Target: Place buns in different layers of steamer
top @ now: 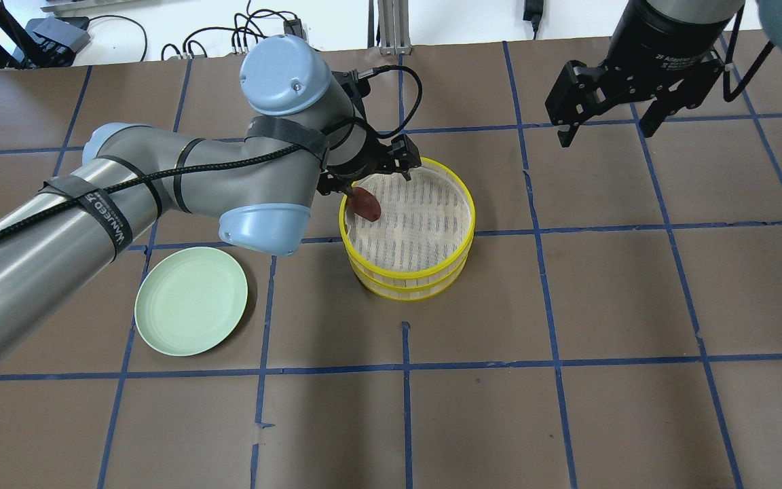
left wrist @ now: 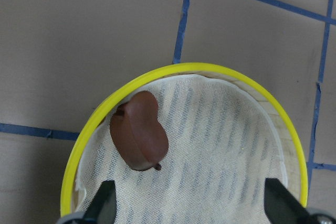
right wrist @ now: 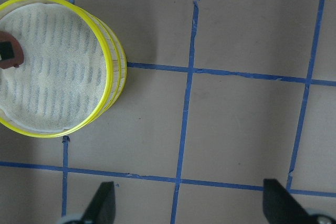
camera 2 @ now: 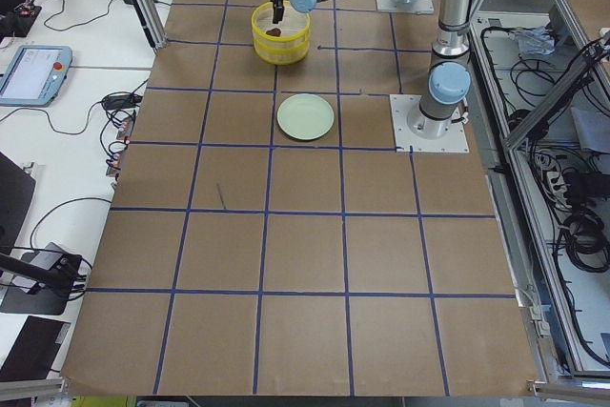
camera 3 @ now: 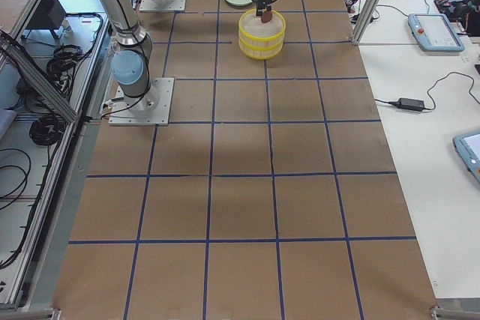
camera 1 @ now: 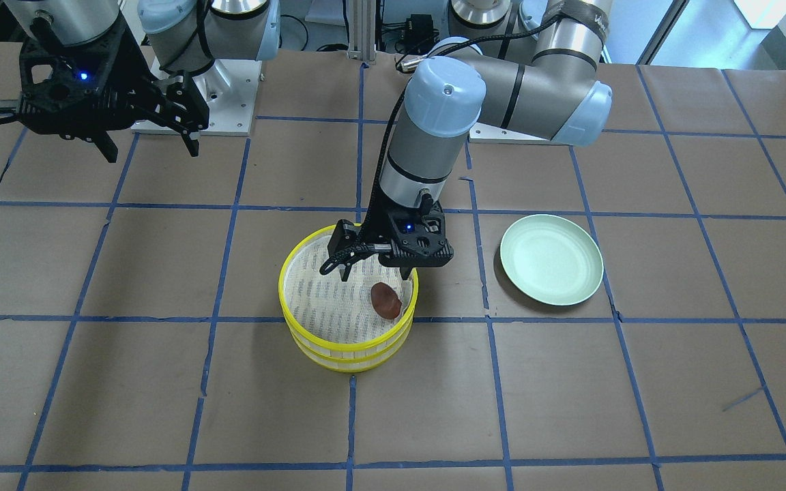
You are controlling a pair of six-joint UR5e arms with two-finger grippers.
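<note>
Two yellow-rimmed steamer layers stand stacked mid-table, the top layer [camera 1: 338,346] on the lower layer [camera 1: 346,366]. The reddish-brown oval bun [camera 1: 385,301] lies on the top layer's white mesh near its rim; it also shows in the left wrist view [left wrist: 139,137] and the overhead view [top: 366,203]. The white bun is hidden. My left gripper [camera 1: 375,274] is open and empty just above the top layer, over the bun. My right gripper [camera 1: 153,151] is open and empty, held high and well away from the stack [right wrist: 113,56].
An empty pale green plate [camera 1: 551,259] lies on the table on my left of the steamer, beside the left arm's elbow [top: 265,224]. The brown table [top: 567,305] carries a blue tape grid.
</note>
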